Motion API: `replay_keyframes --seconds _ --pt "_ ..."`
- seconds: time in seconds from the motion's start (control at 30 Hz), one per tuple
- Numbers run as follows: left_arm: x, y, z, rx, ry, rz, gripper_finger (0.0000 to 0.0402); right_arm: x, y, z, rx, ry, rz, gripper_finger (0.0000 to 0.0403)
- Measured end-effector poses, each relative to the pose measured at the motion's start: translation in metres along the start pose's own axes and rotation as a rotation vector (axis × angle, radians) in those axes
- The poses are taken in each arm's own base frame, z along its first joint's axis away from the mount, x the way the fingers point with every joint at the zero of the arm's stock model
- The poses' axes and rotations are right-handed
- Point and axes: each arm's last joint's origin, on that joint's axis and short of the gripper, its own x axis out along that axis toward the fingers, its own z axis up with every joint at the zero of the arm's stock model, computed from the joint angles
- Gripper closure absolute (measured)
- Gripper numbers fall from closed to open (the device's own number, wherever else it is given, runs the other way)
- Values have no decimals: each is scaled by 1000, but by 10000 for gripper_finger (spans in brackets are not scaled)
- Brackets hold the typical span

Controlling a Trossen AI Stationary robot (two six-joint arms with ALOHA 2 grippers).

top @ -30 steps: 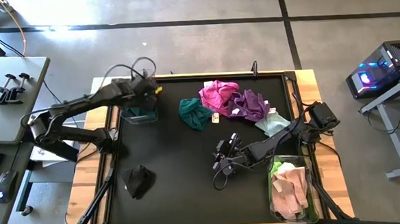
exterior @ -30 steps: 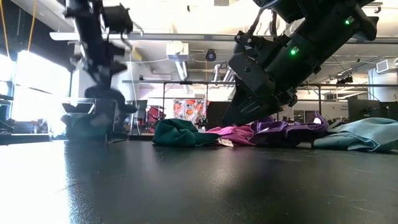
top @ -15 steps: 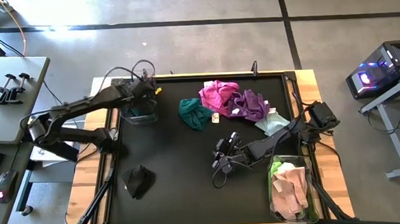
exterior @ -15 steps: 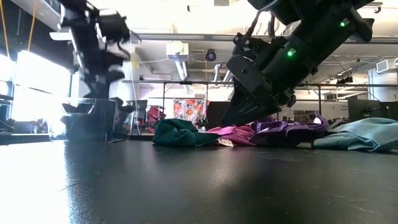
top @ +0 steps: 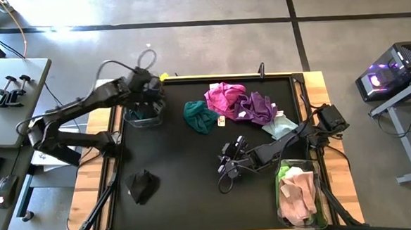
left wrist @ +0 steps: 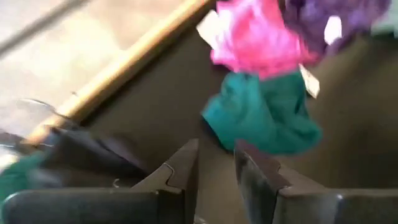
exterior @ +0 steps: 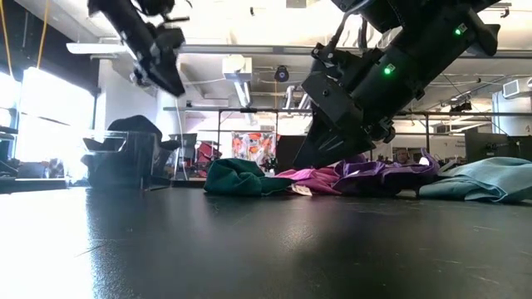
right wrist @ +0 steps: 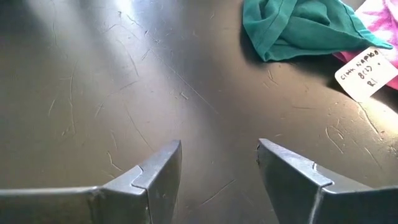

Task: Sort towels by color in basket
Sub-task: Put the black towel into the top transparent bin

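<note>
A: Nearest, at five o'clock?
B: A clear plastic bin (top: pixel 296 195) holding pink and lime cloths; the right gripper (top: pixel 228 164) beside it, jaws spread, empty.
A: Farther?
B: Loose teal towel (top: pixel 200 117), magenta and purple ones at twelve. At ten, a clear bin (top: pixel 143 115) with dark cloths; left gripper (left wrist: pixel 216 163) above, jaws narrowly apart, empty.

arms (top: pixel 72 118): dark, jointed | cable loops | green lights | pincer fingers (right wrist: pixel 155 180) grey
</note>
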Motion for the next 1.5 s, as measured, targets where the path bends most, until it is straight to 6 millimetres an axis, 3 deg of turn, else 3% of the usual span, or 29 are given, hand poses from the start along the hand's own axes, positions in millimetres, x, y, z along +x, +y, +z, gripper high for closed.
replay_keyframes --seconds 0.2,0.37,0.63,0.77,1.2,1.37,1.5 --pt "55 4 -10 13 124 86 334 0 0 0 0 1 1 196" --pt "79 18 -15 10 197 272 346 0 0 0 1 1 1 196" --pt "60 32 -20 -20 229 460 361 0 0 0 2 1 1 196" --pt "55 37 -21 -52 238 469 368 -1 1 0 1 1 3 196" --pt "82 44 -58 -111 224 396 378 -1 1 0 9 1 3 196" --pt "79 44 -52 -83 210 384 378 -1 1 0 9 1 3 196" --pt "57 43 -34 -93 165 383 378 -1 1 0 9 1 3 196"
